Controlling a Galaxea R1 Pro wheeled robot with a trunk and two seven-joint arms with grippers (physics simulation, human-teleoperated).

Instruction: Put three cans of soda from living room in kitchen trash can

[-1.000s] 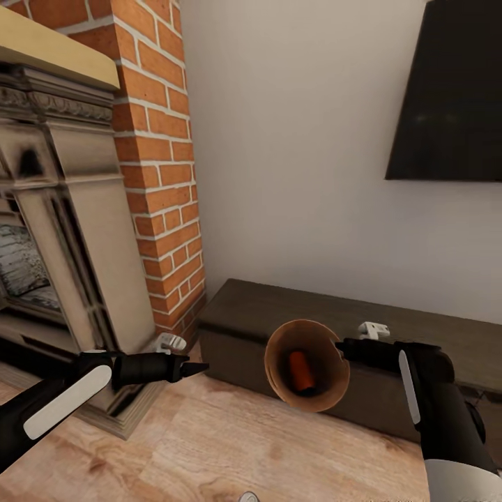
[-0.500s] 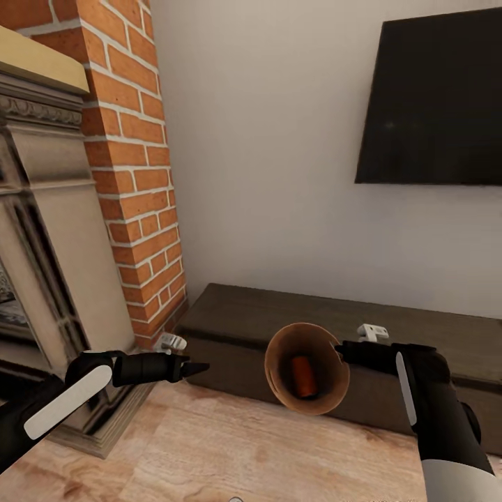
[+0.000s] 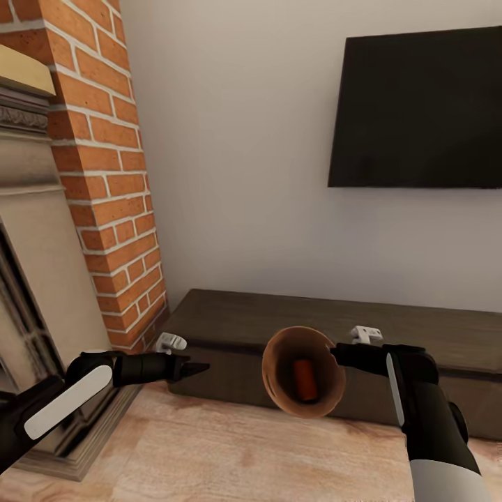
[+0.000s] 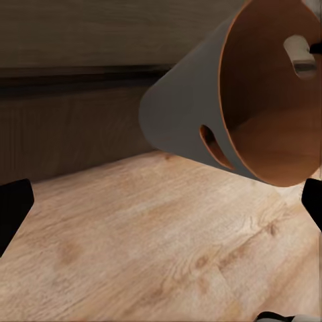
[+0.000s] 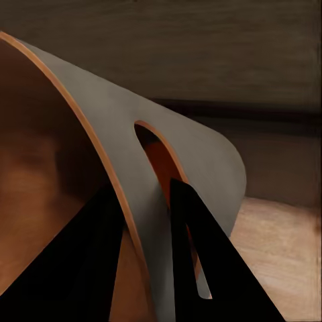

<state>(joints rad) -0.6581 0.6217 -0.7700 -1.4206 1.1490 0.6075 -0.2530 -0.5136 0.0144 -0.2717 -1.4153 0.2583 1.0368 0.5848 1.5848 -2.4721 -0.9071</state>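
The right pincer (image 3: 339, 353) pinches the tash can (image 3: 279, 362) by its rim, tipped, an orange can of soda (image 3: 304, 379) inside. The left pincer (image 3: 199, 367) is wide open, empty.

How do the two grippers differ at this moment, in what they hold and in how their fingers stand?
The right gripper has its fingers closed over the wall of the trash can, one inside and one outside; the left gripper holds nothing.
The right gripper carries the bin tilted, with an orange soda can inside; the left gripper's fingers stand wide apart beside it.
Both are black and reach forward above the wood floor.
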